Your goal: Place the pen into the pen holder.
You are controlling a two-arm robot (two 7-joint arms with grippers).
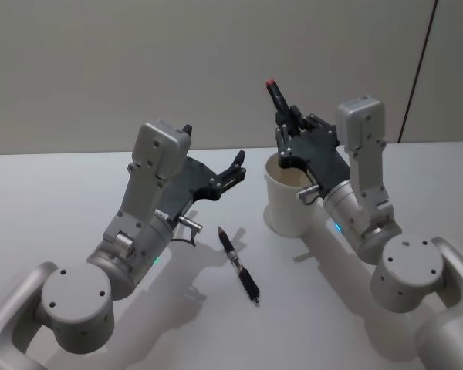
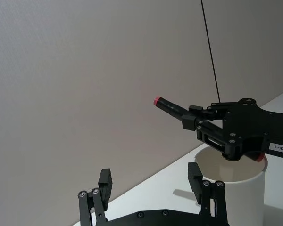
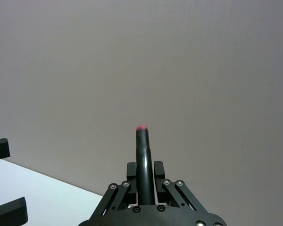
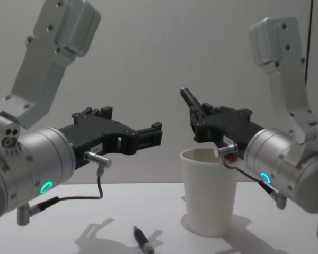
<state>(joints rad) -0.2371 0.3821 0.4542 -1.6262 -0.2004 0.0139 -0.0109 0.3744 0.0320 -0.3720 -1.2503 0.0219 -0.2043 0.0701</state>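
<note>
Pale grey wall (image 1: 139,62) backs a white desk (image 1: 54,185). Over the desk's left side hovers the left gripper (image 1: 233,171), its fingers (image 2: 105,181) spread apart and empty. Below it a slim dark pen (image 1: 238,264) lies flat on the desk, near the plain white tapered paper cup (image 1: 289,208), which stands upright. Above the cup's rim the right gripper (image 1: 287,127) has its fingers clamped on a black pen with a red end (image 1: 276,92), tilted with the red end uppermost.

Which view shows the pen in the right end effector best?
Left wrist view: the pen shows side-on against the wall, tilted above the pen holder, held in the right end effector. Head and chest views show its red-tipped end; right wrist view looks along it.
</note>
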